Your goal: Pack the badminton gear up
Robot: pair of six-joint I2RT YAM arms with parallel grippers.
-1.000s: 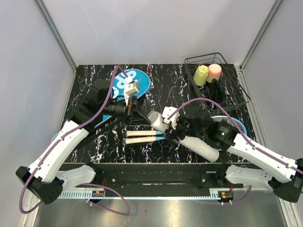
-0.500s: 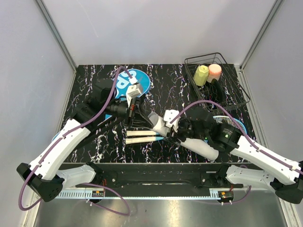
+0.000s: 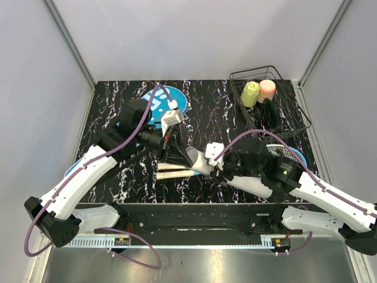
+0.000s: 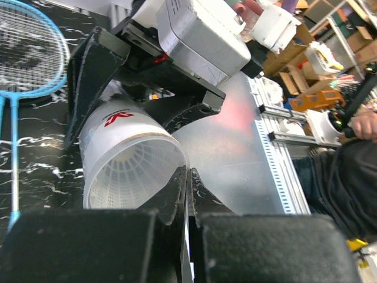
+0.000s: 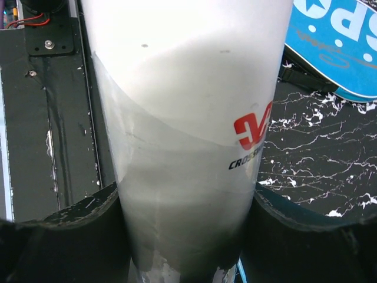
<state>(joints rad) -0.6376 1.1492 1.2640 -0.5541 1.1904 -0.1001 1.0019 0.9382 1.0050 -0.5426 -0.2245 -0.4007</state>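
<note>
The long white tube (image 3: 250,183) lies tilted across the near middle, with its open mouth to the left. My right gripper (image 3: 220,167) is shut round it; the right wrist view shows both fingers (image 5: 88,224) clamping the tube (image 5: 188,118) by its red logo. My left gripper (image 3: 178,154) is at the mouth. Its jaws (image 4: 187,177) are shut at the tube's rim; a mesh shuttlecock (image 4: 126,171) sits inside the tube (image 4: 112,127). Two racket handles (image 3: 175,170) lie below it. A blue racket head (image 3: 290,154) shows at right. The blue cover (image 3: 158,104) lies at the back left.
A black wire basket (image 3: 294,121) at the back right holds a yellow bottle (image 3: 250,93) and a pink bottle (image 3: 267,88). Grey walls close in the black marbled table (image 3: 206,112). The arms' mounting rail (image 3: 194,215) runs along the near edge.
My left gripper has moved a little nearer and to the right, still at the tube's mouth. My right gripper has brought the tube's mouth a little nearer too.
</note>
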